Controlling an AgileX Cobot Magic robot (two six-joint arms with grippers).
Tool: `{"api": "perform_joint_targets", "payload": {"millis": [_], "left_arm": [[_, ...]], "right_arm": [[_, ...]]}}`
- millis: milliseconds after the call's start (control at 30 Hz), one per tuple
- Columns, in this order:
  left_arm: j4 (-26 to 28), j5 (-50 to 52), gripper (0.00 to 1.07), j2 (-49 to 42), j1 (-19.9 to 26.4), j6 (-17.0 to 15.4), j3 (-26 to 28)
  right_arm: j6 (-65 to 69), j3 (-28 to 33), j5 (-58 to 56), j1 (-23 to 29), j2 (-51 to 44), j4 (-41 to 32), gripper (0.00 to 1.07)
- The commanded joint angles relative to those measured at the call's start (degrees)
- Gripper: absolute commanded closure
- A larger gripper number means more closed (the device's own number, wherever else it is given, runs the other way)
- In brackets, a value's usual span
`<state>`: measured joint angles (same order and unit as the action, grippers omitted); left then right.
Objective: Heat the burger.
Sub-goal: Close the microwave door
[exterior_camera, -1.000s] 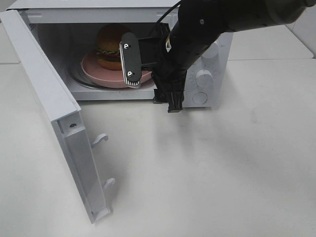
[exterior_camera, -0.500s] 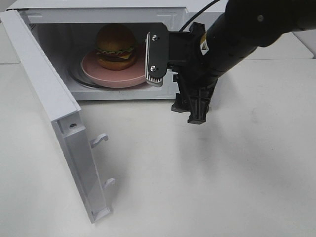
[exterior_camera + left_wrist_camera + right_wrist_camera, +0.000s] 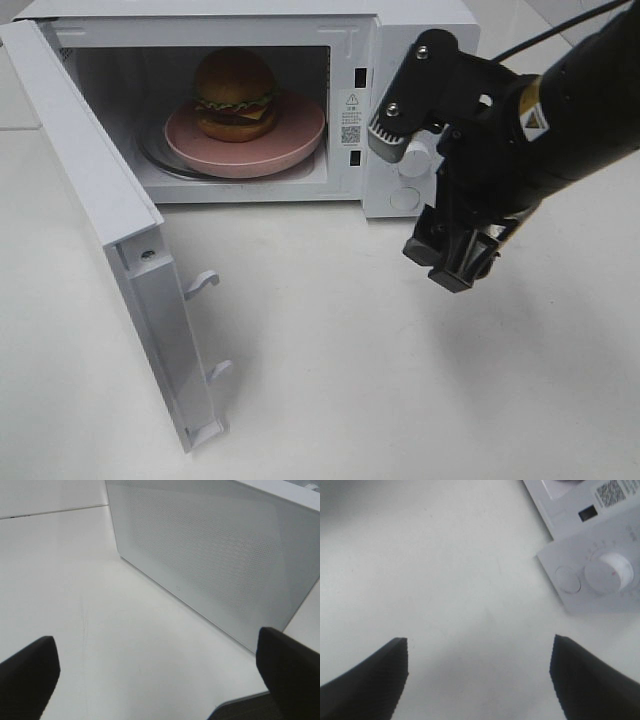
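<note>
White microwave [image 3: 250, 8] stands on the pale table [image 3: 350, 380] with its door [image 3: 90, 180] swung wide to the left of the high view. The burger [image 3: 235, 95] sits upright inside the cavity on a round pink plate [image 3: 300, 135], toward the plate's back left, and the plate rests on the glass turntable. Nothing touches the burger. The right gripper [image 3: 425, 200] hangs outside the oven, just in front of the control panel, with its jaws spread well apart and nothing between them. Its wrist view shows the right gripper [image 3: 480, 650] over bare table, with the round knob [image 3: 615, 572] and a flat round button [image 3: 568, 579] off to one side. The left gripper [image 3: 157, 650] is also spread wide and empty, facing a white panel [image 3: 215, 550] dotted with fine mesh; the high view does not show it.
</note>
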<state>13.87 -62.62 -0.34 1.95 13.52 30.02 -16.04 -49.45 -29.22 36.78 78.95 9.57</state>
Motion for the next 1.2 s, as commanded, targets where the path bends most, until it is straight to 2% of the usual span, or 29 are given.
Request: {"api": "perform_joint_targets", "payload": {"millis": [33, 267, 467, 700, 1100, 1200], "left_arm": [[0.11, 0.46, 0.07, -0.97, -0.17, -0.46, -0.11], [0.11, 0.46, 0.07, -0.97, -0.17, -0.46, -0.11], [0.11, 0.46, 0.07, -0.97, -0.17, -0.46, -0.11], [0.11, 0.46, 0.07, -0.97, -0.17, -0.46, -0.11], [0.11, 0.46, 0.07, -0.97, -0.17, -0.46, -0.11], [0.11, 0.46, 0.07, -0.97, -0.17, -0.46, -0.11]], "right_arm": [[4.47, 1.72, -2.41, 0.0, -2.64, 0.0, 0.32], [11.86, 5.61, -11.46, 0.0, -11.29, -0.06, 0.32], [13.75, 5.67, -21.94, 0.0, -17.25, -0.52, 0.32], [14.27, 5.67, -29.22, 0.0, -25.27, -2.64, 0.32], [16.39, 5.67, -33.69, -0.06, -39.42, -2.98, 0.32], [18.74, 7.73, -33.92, -0.57, -44.52, -2.75, 0.32]]}}
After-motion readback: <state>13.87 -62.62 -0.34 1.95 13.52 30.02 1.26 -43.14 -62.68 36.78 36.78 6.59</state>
